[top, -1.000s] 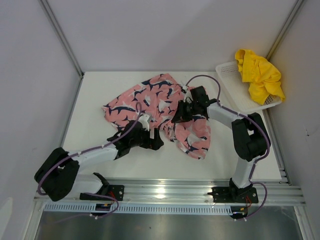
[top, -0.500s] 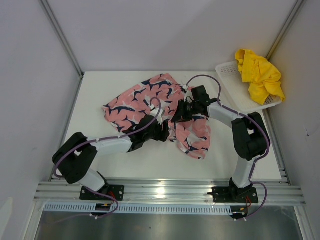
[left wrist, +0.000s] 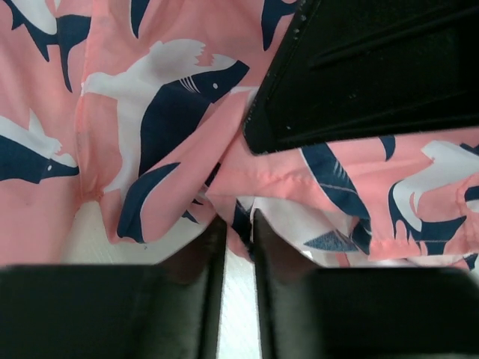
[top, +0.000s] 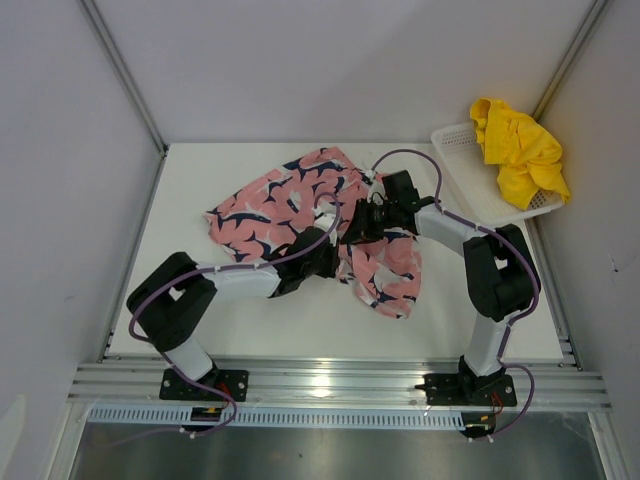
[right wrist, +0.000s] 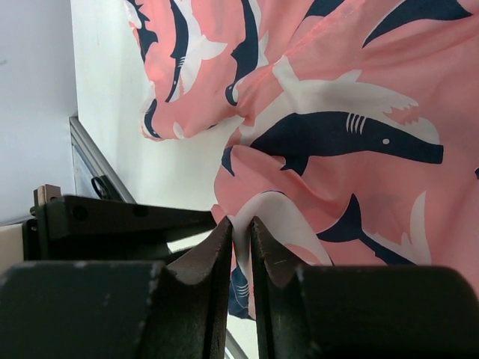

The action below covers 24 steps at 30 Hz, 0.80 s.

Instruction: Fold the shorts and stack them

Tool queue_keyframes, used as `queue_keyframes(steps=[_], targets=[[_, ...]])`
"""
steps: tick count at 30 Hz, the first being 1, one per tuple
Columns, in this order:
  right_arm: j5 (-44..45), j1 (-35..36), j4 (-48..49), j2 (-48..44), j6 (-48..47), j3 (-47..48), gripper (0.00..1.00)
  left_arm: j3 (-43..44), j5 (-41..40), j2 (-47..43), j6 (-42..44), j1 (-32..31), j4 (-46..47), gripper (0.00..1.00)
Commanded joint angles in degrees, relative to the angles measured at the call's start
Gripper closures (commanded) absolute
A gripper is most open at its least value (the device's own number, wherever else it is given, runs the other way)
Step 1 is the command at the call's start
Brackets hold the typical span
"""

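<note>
The white mesh basket (top: pixel 452 140) sits at the far right corner of the table (top: pixel 190 200). It holds the yellow shorts (top: pixel 520 150), bunched in a heap that spills over the basket's far and right rims. Nothing else shows inside it.

The pink shorts (top: pixel 280 200) lie unfolded on the table, spread from the middle of the far edge down toward the centre, with one leg trailing toward the near right.

The left gripper (left wrist: pixel 239 224) is closing on the pink shorts, a bit of hem at the fingertips. The right gripper (right wrist: pixel 241 224) is clamped on a raised fold of the same cloth, just beside the left one.

A second ago the left arm lay low along the near left of the table, its jaws wide at the near edge of the cloth. Since then it has swung its elbow in and reached right until it nearly meets the right gripper, and the jaws have nearly drawn together. The right arm has hardly shifted, and the basket and its load are as they were.

From above, both sets of fingertips are buried in dark hardware and cloth (only the wrist views show them). In the left wrist view a black housing (left wrist: pixel 374 67) blocks the upper right, too close to identify. The far leg of the pink shorts is partly hidden under the right arm.
</note>
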Motion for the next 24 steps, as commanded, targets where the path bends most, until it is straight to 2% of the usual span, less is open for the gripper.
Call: queue_keyframes(steps=[1, 2, 3, 5, 6, 7, 10, 16, 21, 24], targets=[[-1.5, -0.3, 1.6, 0.5, 0.7, 1.3, 0.81, 3.4, -1.9, 1.7, 0.0, -0.4, 0.6, 0.83], [-1.5, -0.3, 1.6, 0.5, 0.7, 1.2, 0.81, 3.5, -2.1, 1.9, -0.1, -0.4, 0.3, 0.97], [-1.4, -0.3, 1.6, 0.4, 0.8, 1.2, 0.81, 3.5, -2.4, 1.9, -0.4, -0.4, 0.1, 1.00], [-1.3, -0.3, 1.5, 0.3, 0.7, 1.2, 0.78, 2.5, -2.3, 1.3, -0.7, -0.4, 0.2, 1.00], [-0.7, -0.4, 1.4, 0.1, 0.7, 1.1, 0.67, 1.5, -2.0, 0.7, -0.7, -0.4, 0.6, 1.00], [-0.2, -0.5, 1.4, -0.2, 0.6, 0.9, 0.60, 0.8, -1.7, -0.9, -0.8, -0.4, 0.6, 1.00], [1.0, -1.0, 1.8, -1.8, 0.8, -0.2, 0.50, -2.5, 0.1, -4.3, -1.9, -0.4, -0.6, 1.00], [8.3, -2.5, 2.5, -4.6, 1.5, -2.0, 0.50, -12.6, 4.2, -15.3, -6.3, -0.4, -1.9, 1.00], [21.3, -3.9, 1.8, -2.6, 2.2, -1.0, 0.53, -16.1, 6.6, -21.5, -9.7, -0.1, -3.4, 1.00], [23.9, -5.5, 2.0, -0.3, 2.3, 1.8, 0.55, -17.5, 7.7, -23.5, -11.1, 0.9, -4.5, 1.00]])
